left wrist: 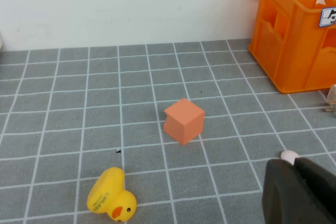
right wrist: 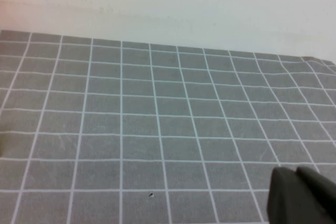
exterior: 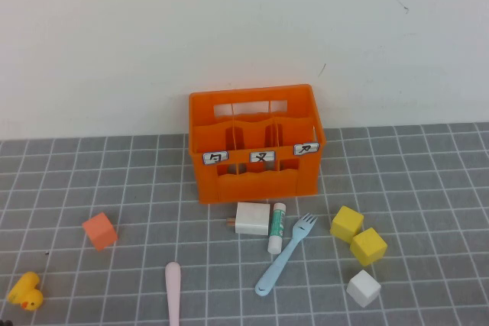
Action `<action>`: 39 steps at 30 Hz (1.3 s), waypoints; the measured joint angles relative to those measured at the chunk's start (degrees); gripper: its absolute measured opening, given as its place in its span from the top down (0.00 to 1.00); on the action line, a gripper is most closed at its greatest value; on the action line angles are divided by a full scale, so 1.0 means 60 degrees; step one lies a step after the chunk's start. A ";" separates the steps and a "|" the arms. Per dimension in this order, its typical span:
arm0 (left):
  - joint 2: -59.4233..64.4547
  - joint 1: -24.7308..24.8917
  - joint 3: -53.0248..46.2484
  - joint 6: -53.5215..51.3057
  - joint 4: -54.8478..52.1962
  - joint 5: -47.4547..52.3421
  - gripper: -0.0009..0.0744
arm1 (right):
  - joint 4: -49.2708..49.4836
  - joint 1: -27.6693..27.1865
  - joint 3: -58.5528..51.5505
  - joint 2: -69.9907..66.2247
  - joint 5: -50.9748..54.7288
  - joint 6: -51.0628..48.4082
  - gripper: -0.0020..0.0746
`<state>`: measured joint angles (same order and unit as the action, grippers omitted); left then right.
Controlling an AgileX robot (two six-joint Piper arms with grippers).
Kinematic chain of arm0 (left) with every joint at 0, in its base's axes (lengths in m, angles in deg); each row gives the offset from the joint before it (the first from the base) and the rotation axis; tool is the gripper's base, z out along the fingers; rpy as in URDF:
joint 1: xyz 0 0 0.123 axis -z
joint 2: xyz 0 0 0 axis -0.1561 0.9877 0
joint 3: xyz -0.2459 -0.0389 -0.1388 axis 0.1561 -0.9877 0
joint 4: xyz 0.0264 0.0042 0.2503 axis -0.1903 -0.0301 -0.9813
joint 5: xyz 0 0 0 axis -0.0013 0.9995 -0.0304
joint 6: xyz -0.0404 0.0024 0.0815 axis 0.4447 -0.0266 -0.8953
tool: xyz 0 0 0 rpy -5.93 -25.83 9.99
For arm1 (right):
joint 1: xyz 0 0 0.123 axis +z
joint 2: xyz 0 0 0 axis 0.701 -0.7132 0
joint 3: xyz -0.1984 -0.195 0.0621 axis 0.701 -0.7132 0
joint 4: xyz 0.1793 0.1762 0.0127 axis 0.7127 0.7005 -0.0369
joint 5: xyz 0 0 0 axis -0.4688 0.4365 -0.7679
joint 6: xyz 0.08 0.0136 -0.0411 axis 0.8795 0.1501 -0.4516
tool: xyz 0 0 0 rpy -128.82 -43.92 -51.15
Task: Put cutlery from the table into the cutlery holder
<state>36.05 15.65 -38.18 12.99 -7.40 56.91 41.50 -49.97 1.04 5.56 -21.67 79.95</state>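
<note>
Neither arm shows from the high camera; both sit back off the near edge of the table (exterior: 428, 166). The left gripper (left wrist: 302, 192) appears only as a dark finger mass in the corner of its own wrist view, and the right gripper (right wrist: 302, 195) likewise in its view. Both are shut, and neither has hold of anything visible.

From the left gripper outward: the rounded end of the pink utensil (exterior: 173, 292) pokes out just beyond the dark fingers in the left wrist view (left wrist: 289, 156), but it lies well below and ahead. On the table it runs along the 12-to-6 line, its near end cut off by the picture edge. Farther out are an orange cube (exterior: 100, 230) at about 10 o'clock from it and a yellow duck (exterior: 25, 291) at 9.

The right wrist view shows only bare tiles. The blue fork (exterior: 286, 255) lies to the right of centre, tines toward 1 o'clock, handle toward 7, its head just beside a white-and-green tube (exterior: 276, 228).

The holder (exterior: 256, 143) stands at 12 o'clock, with no cutlery visible in it. My guess: left arm for the pink utensil, right for the fork.
</note>
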 joint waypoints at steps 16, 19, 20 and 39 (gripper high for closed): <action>0.0000 0.0000 0.0000 0.0044 0.0000 0.0000 0.99 | 0.0000 0.0000 0.0000 0.0000 0.0000 0.0000 0.98; 0.0000 0.0000 0.0000 0.0044 0.0000 0.0000 0.99 | 0.0000 0.0000 0.0000 0.0000 0.0000 0.0000 0.98; 0.0000 0.0000 0.0000 0.0044 0.0000 0.0000 0.99 | 0.0000 0.0000 0.0000 0.0000 0.0000 0.0000 0.98; 0.0000 0.0000 -0.0039 0.0025 0.0000 -0.0424 0.99 | 0.0000 0.0000 -0.0054 0.0000 -0.1397 0.0000 0.98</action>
<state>36.05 15.65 -38.42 13.14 -7.40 54.37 41.50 -49.97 0.72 5.56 -30.05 79.95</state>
